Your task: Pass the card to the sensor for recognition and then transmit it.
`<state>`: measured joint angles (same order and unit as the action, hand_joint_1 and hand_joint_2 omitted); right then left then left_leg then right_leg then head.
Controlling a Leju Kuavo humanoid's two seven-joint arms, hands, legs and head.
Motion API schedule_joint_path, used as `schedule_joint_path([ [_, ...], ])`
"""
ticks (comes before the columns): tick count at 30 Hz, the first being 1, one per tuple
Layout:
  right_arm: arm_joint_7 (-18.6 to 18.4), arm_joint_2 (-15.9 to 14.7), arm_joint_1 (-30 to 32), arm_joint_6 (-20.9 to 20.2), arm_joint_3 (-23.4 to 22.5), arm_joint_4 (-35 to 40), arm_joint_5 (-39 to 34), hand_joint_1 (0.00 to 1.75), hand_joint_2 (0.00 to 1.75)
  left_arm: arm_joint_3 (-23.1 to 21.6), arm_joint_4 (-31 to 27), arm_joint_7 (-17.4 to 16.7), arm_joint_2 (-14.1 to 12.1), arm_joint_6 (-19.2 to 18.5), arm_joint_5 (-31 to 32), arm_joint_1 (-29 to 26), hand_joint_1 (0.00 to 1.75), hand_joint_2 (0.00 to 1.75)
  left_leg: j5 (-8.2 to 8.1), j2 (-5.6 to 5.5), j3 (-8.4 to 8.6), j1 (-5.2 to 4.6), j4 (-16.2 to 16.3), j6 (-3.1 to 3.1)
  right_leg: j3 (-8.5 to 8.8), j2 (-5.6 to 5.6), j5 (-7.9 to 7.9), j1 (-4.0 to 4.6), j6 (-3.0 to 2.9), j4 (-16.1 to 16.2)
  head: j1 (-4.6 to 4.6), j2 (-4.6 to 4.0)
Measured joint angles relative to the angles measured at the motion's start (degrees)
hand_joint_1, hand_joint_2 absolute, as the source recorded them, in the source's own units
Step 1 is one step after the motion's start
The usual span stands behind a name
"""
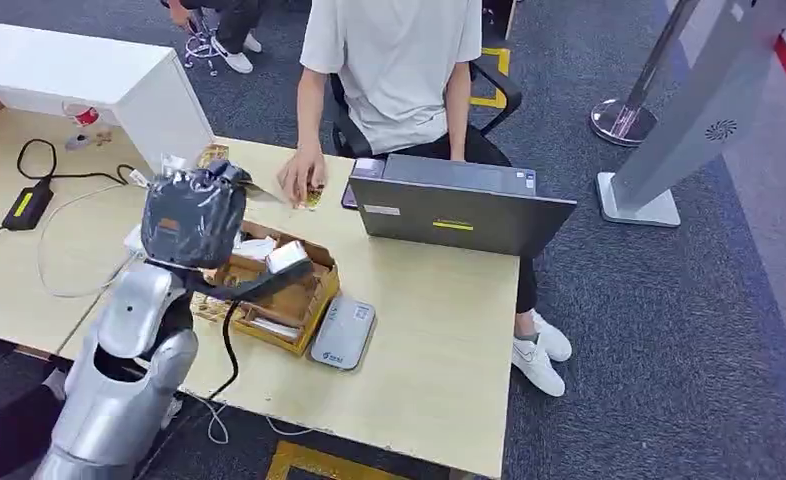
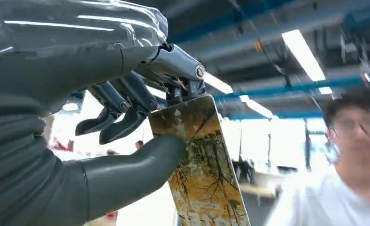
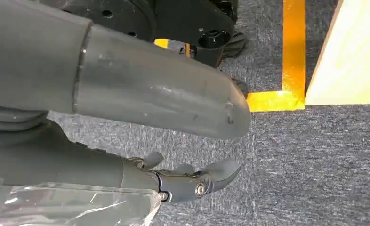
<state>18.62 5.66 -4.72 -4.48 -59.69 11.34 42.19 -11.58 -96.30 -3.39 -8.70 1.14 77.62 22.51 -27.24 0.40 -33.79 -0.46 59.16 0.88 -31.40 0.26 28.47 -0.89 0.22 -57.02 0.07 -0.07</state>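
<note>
Only a gold, tree-printed card (image 2: 199, 165)

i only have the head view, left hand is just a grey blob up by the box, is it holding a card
Observer: Yes. In the left wrist view the left hand pinches a yellow-brown card between thumb and fingers.
Operator: what about the right hand, i can't find it
Observer: The right hand hangs over grey carpet by a yellow floor line, holding nothing.
Operator: which way is the card facing
Observer: In the left wrist view it sticks out past the fingers toward the person at the table.
</note>
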Motion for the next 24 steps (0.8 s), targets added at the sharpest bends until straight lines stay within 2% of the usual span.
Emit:
schedule_joint_path([
  [3,-0.94,0.15,-0.27,0.02,0.22,-0.02,1.13,0.0,0.0,0.0,2.74,-2.59,-0.02,-1.37,3.89,5.44,1.75,1.75,0.03,-0.01,-0.01,0.01,0.0,0.01,-0.01,0.0,0.0,0.01,0.0,0.0,0.04,0.0],
  [7,-1.86,0.37,-0.91,0.2,0.74,-0.02,1.79,0.0,0.0,0.77,10.22,-5.26,0.09,-2.93,2.79,12.74,1.75,1.75,0.04,0.01,0.0,0.01,0.0,0.0,-0.02,0.03,-0.02,0.0,-0.01,-0.02,0.02,0.0],
  [12,-2.16,0.5,-1.27,0.31,1.2,0.0,2.1,0.0,0.0,1.66,17.77,-6.71,0.11,-3.19,1.55,18.06,1.75,1.75,0.04,0.0,-0.04,0.0,0.0,-0.01,-0.03,0.03,-0.01,0.0,-0.01,-0.02,0.0,0.0],
  [13,-2.29,0.52,-1.34,0.41,1.22,0.0,2.14,0.0,0.0,1.94,18.89,-7.21,0.11,-3.21,1.44,18.79,0.0,1.75,0.04,0.02,-0.04,0.0,0.0,-0.01,-0.04,0.05,-0.01,0.0,-0.01,-0.02,0.02,0.0],
  [17,-2.8,0.52,-1.35,0.94,1.27,0.0,2.23,0.0,0.0,2.4,21.97,-8.3,0.39,-3.39,0.87,21.02,0.0,1.75,0.04,0.02,-0.06,0.0,0.0,0.0,-0.05,0.04,-0.01,0.0,-0.01,-0.01,0.04,0.0],
  [24,-2.88,0.63,-1.47,0.94,1.25,0.0,2.23,0.0,0.0,2.78,23.67,-8.63,0.96,-2.66,-1.36,22.34,0.0,1.75,0.04,0.02,-0.06,0.0,0.0,0.0,-0.05,0.05,-0.01,0.0,-0.01,-0.01,0.02,0.0],
])
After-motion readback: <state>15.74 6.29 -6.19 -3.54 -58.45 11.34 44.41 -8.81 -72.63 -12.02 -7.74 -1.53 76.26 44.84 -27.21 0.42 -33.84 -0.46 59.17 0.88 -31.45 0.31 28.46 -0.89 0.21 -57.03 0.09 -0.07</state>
